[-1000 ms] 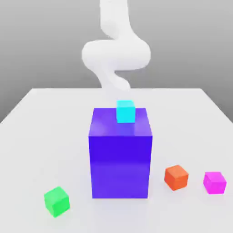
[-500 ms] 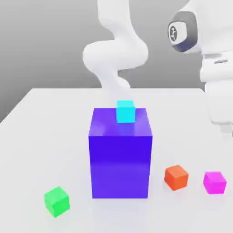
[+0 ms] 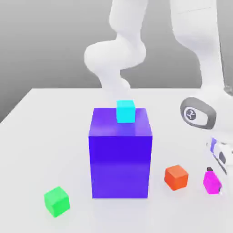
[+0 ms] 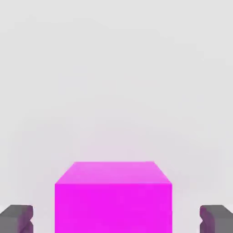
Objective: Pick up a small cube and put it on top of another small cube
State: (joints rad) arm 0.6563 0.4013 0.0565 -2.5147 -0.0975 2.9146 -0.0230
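Nearest the camera sits the small green cube (image 3: 57, 201), at the exterior view's left on the white table (image 3: 36, 136). Further back on the right stands the small cube (image 3: 211, 181), magenta-pink, resting on the table with my gripper (image 3: 214, 175) lowered around it. My fingers (image 4: 17, 217) stand apart, one on each side of it with a gap showing, not touching. Just left of it is the small orange-red cube (image 3: 176, 177). Further left stands the big blue-violet block (image 3: 120, 154), a cyan cube (image 3: 125, 111) on top near its far edge.
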